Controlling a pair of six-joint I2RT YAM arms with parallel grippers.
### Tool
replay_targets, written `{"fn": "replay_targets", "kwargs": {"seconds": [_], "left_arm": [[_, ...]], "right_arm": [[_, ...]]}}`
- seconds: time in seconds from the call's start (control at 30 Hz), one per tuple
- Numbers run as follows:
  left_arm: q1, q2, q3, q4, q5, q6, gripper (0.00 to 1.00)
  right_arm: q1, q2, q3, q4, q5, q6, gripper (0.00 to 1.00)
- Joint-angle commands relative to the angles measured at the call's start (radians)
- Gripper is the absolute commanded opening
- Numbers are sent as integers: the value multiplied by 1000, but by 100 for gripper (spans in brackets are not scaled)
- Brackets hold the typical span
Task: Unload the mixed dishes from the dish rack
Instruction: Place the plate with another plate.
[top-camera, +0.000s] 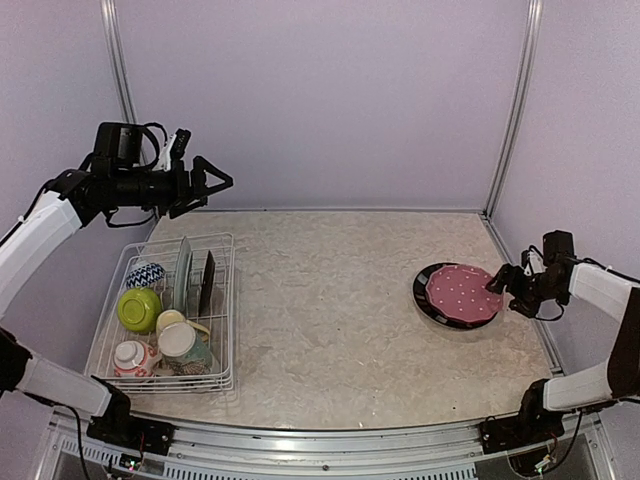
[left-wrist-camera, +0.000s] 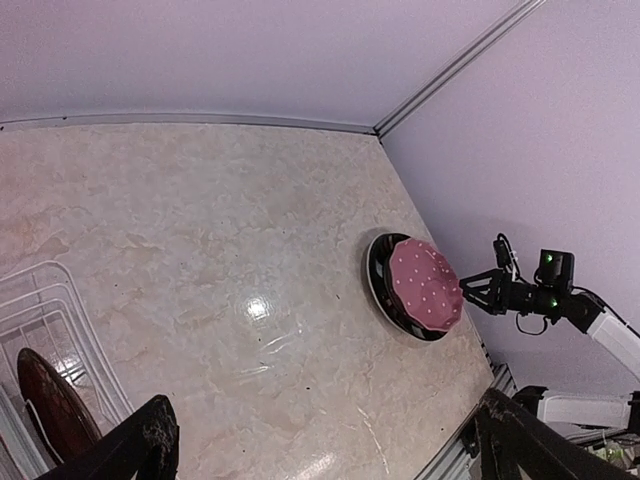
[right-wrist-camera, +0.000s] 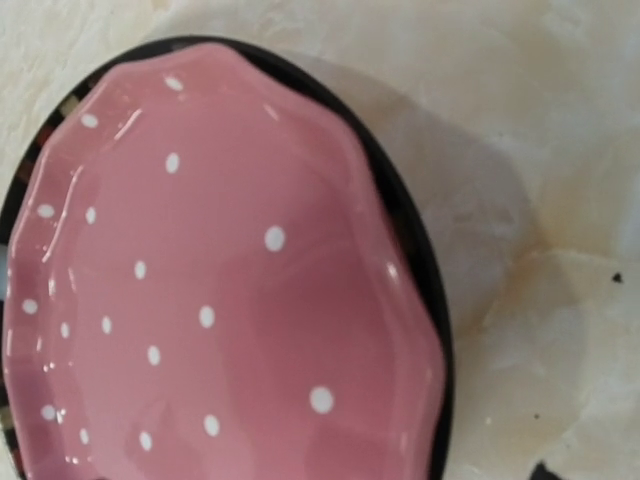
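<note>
The right gripper is hovering open, gripping nothing, just beside the pink plate, which is lying flat on the black-rimmed plate at the counter's right side. The left gripper is hanging open high above the rack, which is holding a green bowl, mugs and upright plates.
</note>
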Motion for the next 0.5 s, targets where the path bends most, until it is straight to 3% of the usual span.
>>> {"fn": "replay_targets", "kwargs": {"seconds": [0.0, 0.2, 0.47], "left_arm": [[14, -60, -63, -38, -1, 28, 99], [44, -120, -94, -85, 2, 57, 99], [17, -167, -117, -109, -57, 55, 99]], "right_arm": [[16, -7, -40, 36, 2, 46, 83], [49, -9, -118, 131, 4, 148, 62], [115, 65, -151, 276, 26, 239, 59]]}}
